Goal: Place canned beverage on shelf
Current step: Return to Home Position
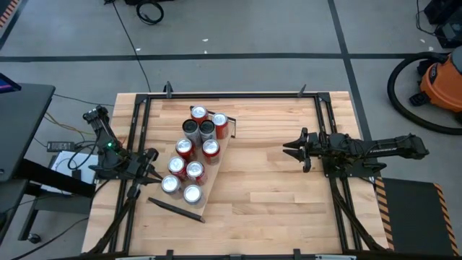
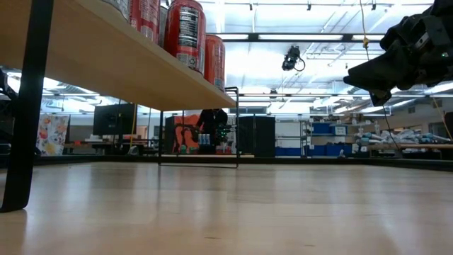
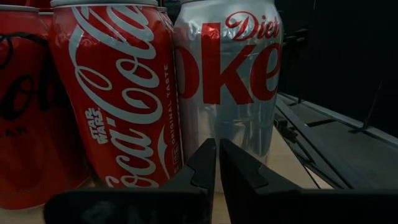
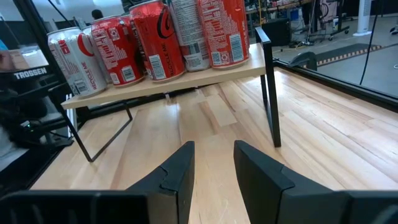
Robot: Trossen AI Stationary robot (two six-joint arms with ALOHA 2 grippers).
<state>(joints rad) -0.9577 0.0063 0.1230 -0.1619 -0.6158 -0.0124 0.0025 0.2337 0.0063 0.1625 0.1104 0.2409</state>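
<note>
Several upright cans [image 1: 193, 153], red and silver, stand in two rows on the shelf [image 4: 155, 86], a pale wood plank on thin dark legs that lies slantwise on the table's left half. My left gripper [image 1: 153, 165] is shut and level at the shelf's left side. Its fingertips [image 3: 217, 144] are just in front of a red Coca-Cola can [image 3: 118, 93] and a silver Diet Coke can [image 3: 230, 81], with no touch showing. My right gripper [image 1: 286, 150] hovers level to the right of the shelf, pointing at it. Its fingers [image 4: 213, 152] are drawn close together, nothing between them.
Bare wooden tabletop [image 1: 260, 188] lies between the shelf and my right gripper, and under the shelf [image 2: 212, 205]. Black frame rails [image 1: 231, 95] run around the table's edges. An orange vacuum [image 1: 440, 83] and cables sit on the floor beyond the table.
</note>
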